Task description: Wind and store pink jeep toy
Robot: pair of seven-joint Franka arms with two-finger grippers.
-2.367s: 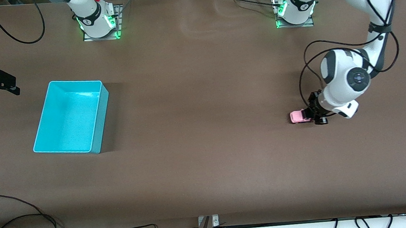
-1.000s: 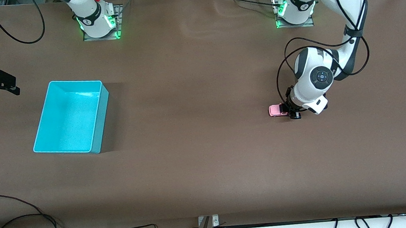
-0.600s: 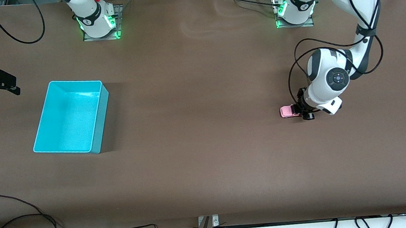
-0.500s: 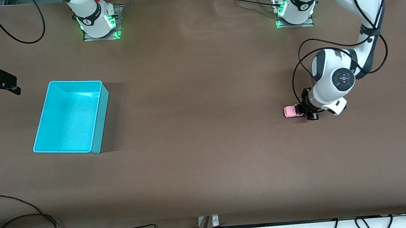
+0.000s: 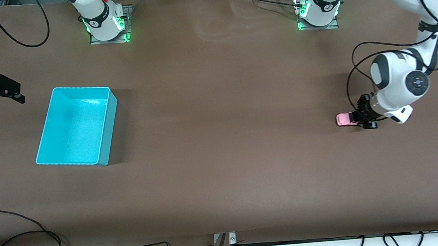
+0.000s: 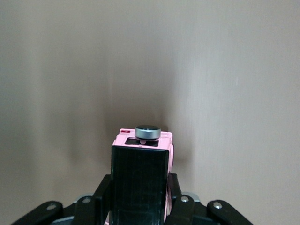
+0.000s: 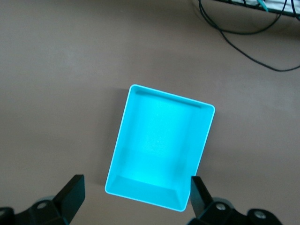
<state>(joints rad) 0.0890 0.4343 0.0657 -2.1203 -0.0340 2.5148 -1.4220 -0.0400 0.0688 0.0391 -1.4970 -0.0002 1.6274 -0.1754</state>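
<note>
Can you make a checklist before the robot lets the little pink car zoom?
1. Left gripper fingers shut on the pink jeep toy: ok.
2. Jeep's wheels on the table: cannot tell.
3. Brown table between jeep and turquoise bin free of things: ok.
4. Bin upright, nothing in it: ok.
5. Right gripper open, waiting up beside the bin: ok.
6. Spring wound enough: cannot tell.

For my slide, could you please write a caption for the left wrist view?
Left gripper shut on the pink jeep toy, low over the brown table.
</note>
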